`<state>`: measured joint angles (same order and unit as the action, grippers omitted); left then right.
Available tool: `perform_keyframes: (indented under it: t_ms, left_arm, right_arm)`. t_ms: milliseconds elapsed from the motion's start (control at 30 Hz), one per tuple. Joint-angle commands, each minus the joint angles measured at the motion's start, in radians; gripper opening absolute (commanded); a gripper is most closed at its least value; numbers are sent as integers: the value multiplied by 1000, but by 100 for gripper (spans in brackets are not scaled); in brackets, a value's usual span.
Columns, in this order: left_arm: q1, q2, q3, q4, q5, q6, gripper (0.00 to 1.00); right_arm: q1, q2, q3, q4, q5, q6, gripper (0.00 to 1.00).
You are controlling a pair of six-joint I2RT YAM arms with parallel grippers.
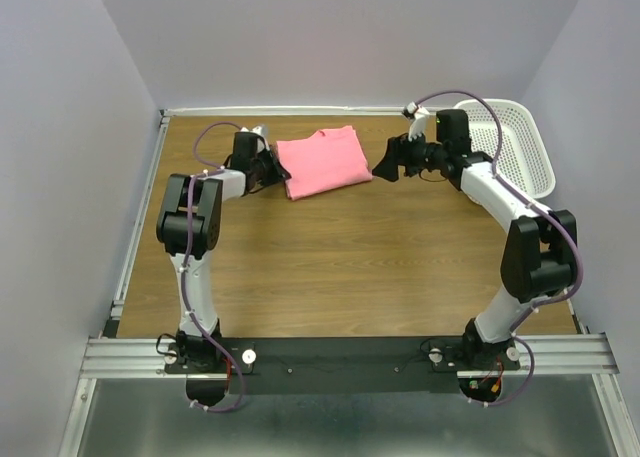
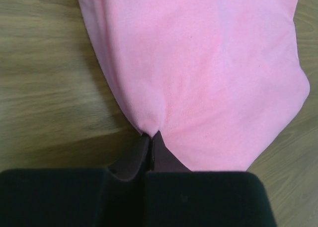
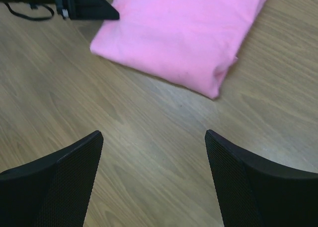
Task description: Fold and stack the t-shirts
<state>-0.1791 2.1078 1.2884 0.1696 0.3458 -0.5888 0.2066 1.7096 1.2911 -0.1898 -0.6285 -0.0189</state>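
We look down on a wood-grain table (image 1: 340,267) boxed in by plain pale walls, with a white mesh basket (image 1: 525,137) at its far right corner. The salmon-pink t-shirt (image 1: 322,163) lies folded into a rough rectangle on the far half of the table, a little left of centre. It is flat on the wood, apart from the basket and between the two grippers. We see the left gripper (image 2: 150,137) at the shirt's left edge with its jaws pressed together. In the left wrist view a small pucker of pink cloth is pinched between its fingertips, so it has hold of the t-shirt's folded edge, low against the table. The right gripper (image 3: 154,137) stands on the other side, near the shirt's right edge but not touching it. Its jaws are spread wide with only bare wood showing between them, and it holds nothing.
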Motion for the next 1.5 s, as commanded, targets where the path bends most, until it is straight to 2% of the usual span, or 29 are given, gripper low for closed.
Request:
perform_keyframes:
  t_ms: [0, 67, 200, 233, 400, 567, 767, 967, 1200, 1267, 1333, 1367, 1400, 1467]
  left_arm:
    - [96, 0, 46, -85, 82, 58, 0]
    - [107, -12, 110, -168, -3, 73, 0]
    - [171, 14, 236, -344, -51, 129, 0]
    - [225, 20, 273, -390, -60, 147, 0]
    - [360, 72, 380, -517, -128, 199, 0]
    - [430, 106, 437, -581, -163, 230, 0]
    - [472, 141, 532, -656, -186, 251, 0]
    - [477, 144, 636, -714, -300, 254, 2]
    - [498, 149, 672, -754, -298, 228, 4]
    - [501, 136, 661, -749, -283, 228, 15]
    - [500, 103, 641, -716, -240, 231, 33]
    - [501, 84, 609, -697, -225, 234, 34]
    - [503, 39, 589, -652, -181, 237, 48]
    - [501, -21, 505, -595, -136, 239, 65]
  right_arm:
    - [-16, -50, -64, -28, -23, -39, 90]
    - [-22, -54, -72, -30, -40, -39, 90]
    - [-27, -56, -76, -34, -65, -39, 90]
    - [-30, -57, -75, -36, -68, -42, 90]
    - [-42, -68, -79, -39, -88, -49, 90]
    - [-47, -68, -76, -42, -97, -52, 90]
    - [-50, -65, -73, -46, -102, -53, 90]
    - [-50, -74, -72, -53, -100, -62, 90]
    - [-56, -88, -70, -63, -105, -67, 90]
    - [-56, -91, -73, -68, -93, -78, 90]
    - [-58, -96, -75, -72, -82, -98, 91]
    - [-59, -99, -78, -77, -59, -105, 91]
    - [-59, -102, -79, -79, -45, -122, 91]
    - [-58, -119, -82, -83, -19, -142, 92]
